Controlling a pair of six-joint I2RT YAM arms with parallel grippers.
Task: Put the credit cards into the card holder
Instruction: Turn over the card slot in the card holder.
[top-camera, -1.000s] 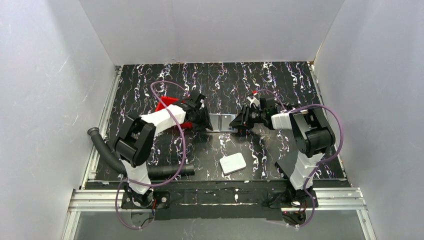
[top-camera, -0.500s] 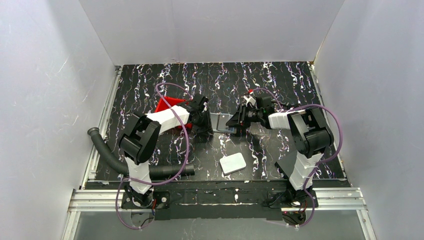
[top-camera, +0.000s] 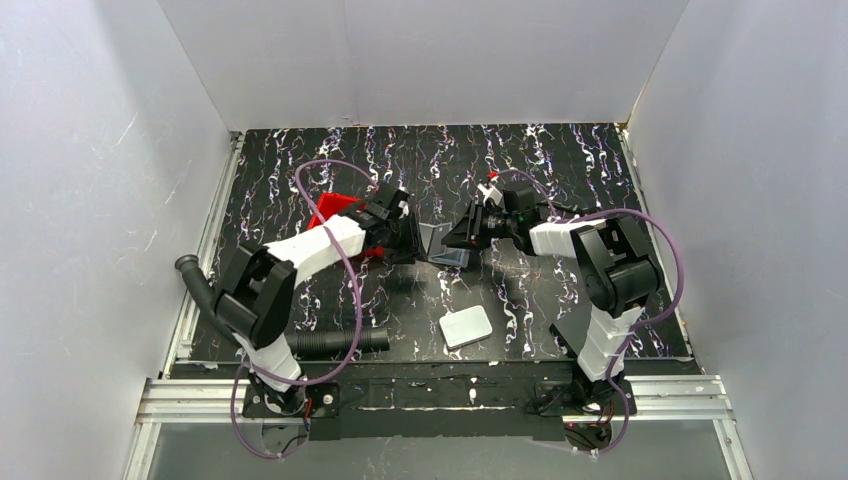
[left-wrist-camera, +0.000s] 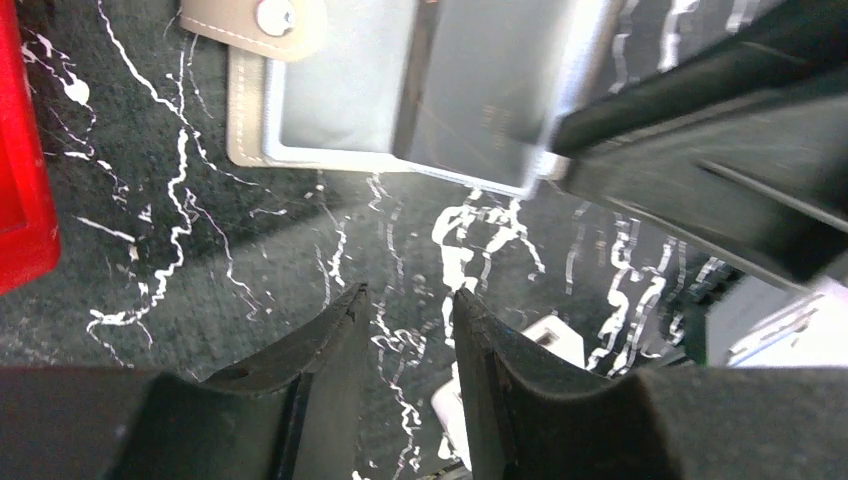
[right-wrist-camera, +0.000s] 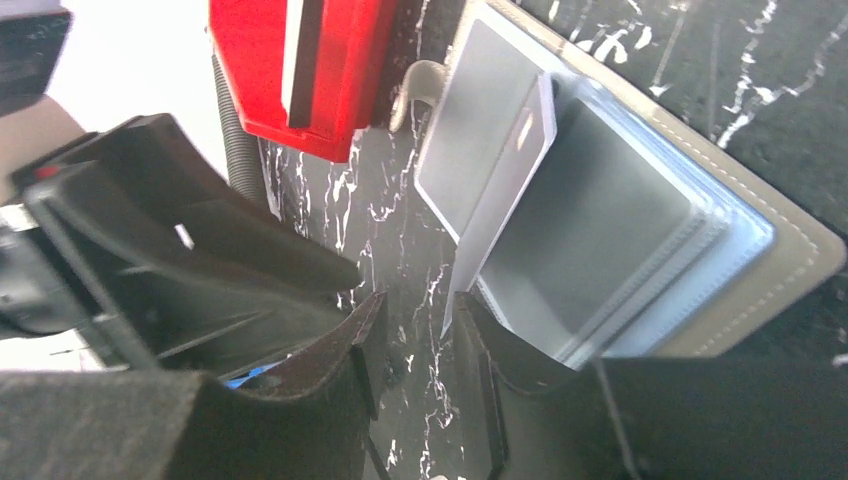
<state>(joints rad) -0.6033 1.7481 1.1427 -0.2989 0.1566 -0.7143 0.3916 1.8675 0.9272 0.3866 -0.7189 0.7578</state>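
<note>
Grey card holder (right-wrist-camera: 620, 230) lies open; one sleeve page (right-wrist-camera: 510, 180) leans on edge, long axis toward our right gripper (right-wrist-camera: 415, 310), grip unclear to us; left gripper (left-wrist-camera: 408, 305) gapes empty.

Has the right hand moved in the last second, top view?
Yes. The right hand has moved left: its tip lined up with the right half of the white slab before, now with its left half.

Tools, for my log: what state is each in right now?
Left tool: open, holding nothing.
Right tool: open; a sleeve page of the card holder stands on edge beside one finger, not clamped.
</note>
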